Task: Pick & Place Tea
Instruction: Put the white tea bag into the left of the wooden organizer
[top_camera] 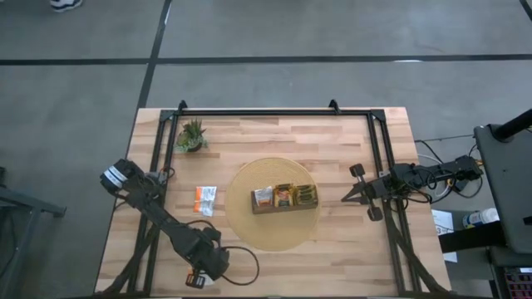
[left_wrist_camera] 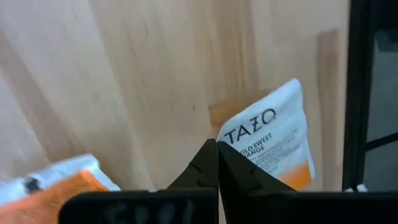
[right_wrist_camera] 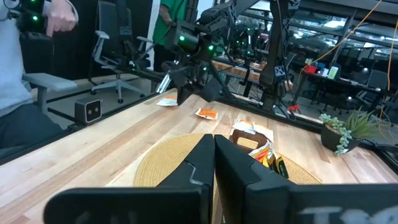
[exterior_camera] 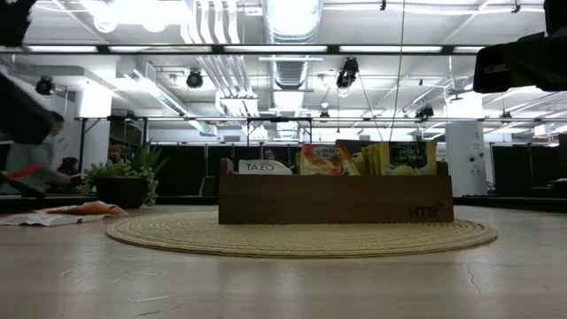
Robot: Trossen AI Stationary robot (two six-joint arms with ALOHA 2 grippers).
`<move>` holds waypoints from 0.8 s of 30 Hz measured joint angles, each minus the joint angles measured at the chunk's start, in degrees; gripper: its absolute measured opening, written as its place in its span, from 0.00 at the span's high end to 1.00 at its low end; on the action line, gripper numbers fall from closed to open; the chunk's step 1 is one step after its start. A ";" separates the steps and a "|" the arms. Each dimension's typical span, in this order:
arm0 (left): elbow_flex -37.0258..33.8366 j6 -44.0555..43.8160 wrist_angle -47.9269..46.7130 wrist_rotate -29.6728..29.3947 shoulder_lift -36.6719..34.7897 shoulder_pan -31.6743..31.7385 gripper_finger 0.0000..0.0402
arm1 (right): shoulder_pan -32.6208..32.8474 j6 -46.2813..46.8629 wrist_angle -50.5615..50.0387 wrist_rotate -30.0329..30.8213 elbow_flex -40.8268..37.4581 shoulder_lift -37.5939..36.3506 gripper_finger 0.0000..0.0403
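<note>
The floor (top_camera: 332, 33) is grey concrete crossed by dark lines. Overhead, a white ceiling (exterior_camera: 283, 35) carries ducts and bright strip lights. Beyond the table stand grey office chairs (right_wrist_camera: 118, 43), and a seated person (right_wrist_camera: 25, 93) is partly visible.

You can read "TAZO" and below it "WILD SWEET ORANGE", partly hidden, on the white-and-orange sachet (left_wrist_camera: 272, 146) in the left wrist view. In the low view, "TAZO" stands on a white sachet (exterior_camera: 263, 167), and "HTB" on the wooden tray (exterior_camera: 337, 200).

Orange sachet (left_wrist_camera: 59, 186) blurred, cut by frame edge; tray (exterior_camera: 335, 198) hides sachets' lower halves
</note>
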 joint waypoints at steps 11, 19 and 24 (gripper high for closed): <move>7.13 5.03 -0.74 -7.44 -0.05 0.02 1.00 | 0.00 0.00 0.00 0.02 0.00 0.02 0.98; 13.18 9.40 -0.94 -17.38 -0.15 0.04 1.00 | 0.02 0.00 0.00 0.00 0.00 0.02 0.98; 16.00 11.12 -0.98 -24.67 -0.17 0.54 1.00 | 0.00 0.00 0.00 0.02 0.00 0.01 0.98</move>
